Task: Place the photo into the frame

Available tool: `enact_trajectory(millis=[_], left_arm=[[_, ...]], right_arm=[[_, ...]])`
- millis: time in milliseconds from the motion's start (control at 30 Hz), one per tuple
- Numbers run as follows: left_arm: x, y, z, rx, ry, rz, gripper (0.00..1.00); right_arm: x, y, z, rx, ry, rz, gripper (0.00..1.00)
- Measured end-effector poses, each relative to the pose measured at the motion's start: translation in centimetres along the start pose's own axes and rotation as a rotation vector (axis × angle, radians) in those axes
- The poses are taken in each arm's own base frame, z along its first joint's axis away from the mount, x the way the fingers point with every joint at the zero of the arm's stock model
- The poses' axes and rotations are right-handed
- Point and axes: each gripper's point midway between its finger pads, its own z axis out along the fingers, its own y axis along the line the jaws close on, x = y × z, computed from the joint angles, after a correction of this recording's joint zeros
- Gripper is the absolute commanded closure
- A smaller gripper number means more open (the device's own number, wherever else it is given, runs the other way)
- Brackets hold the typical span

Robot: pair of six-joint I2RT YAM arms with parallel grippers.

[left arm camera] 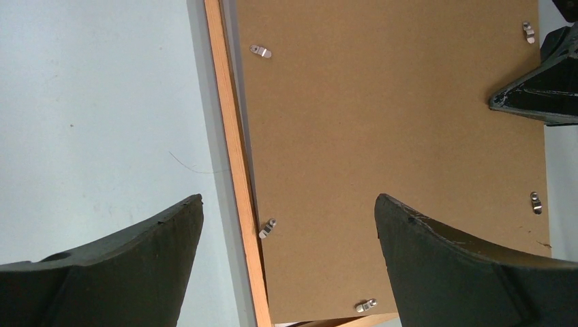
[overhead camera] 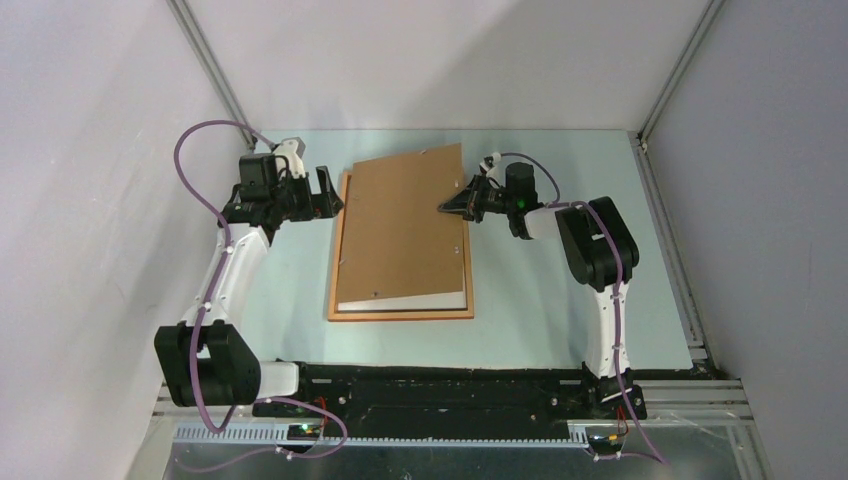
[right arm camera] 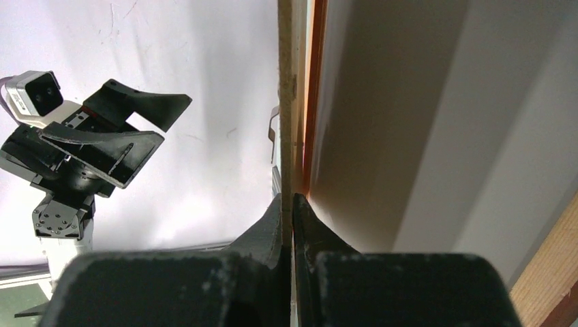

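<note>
The orange-brown frame (overhead camera: 400,315) lies flat mid-table. The photo lies in it with its white reverse up; only a strip (overhead camera: 400,299) shows at the near end. The plain brown backing board (overhead camera: 405,225) with metal clips lies skewed over them, its right edge lifted. My right gripper (overhead camera: 447,207) is shut on that edge, which the right wrist view (right arm camera: 287,197) shows pinched thin between the jaws. My left gripper (overhead camera: 328,192) is open and empty by the frame's far left corner. In the left wrist view (left arm camera: 287,199) it hovers over the frame rail (left arm camera: 232,150) and board (left arm camera: 388,122).
Grey walls and metal posts (overhead camera: 215,70) close in the pale table on three sides. The black base rail (overhead camera: 440,385) runs along the near edge. The right gripper's fingers (left arm camera: 538,95) reach in over the board's far side in the left wrist view.
</note>
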Motion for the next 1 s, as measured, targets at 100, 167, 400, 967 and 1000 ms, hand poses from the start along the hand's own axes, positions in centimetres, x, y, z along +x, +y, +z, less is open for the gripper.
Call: enact_trajectory(millis=[100,167,400,967,1000], left_arm=[[0.03,-0.01,0.01,0.001,0.001,-0.001,0.00],[0.03,-0.02,0.01,0.001,0.001,-0.002,0.00],[0.04,-0.10,0.01,0.004,0.001,-0.009,0.00],[0.23,-0.32,0.04,0.018,0.006,-0.010,0.00],[0.29,-0.31,0.06,0.018,0.008,-0.011,0.00]], right_arm=[[0.11,0.04,-0.03,-0.002,0.006,0.000,1.00],[0.17,0.06,-0.03,-0.003,0.009,0.000,1.00],[0.37,0.11,0.00,-0.005,0.018,0.001,1.00],[0.78,0.10,0.18,-0.004,0.030,0.000,1.00],[0.80,0.06,0.17,-0.002,0.031,0.002,1.00]])
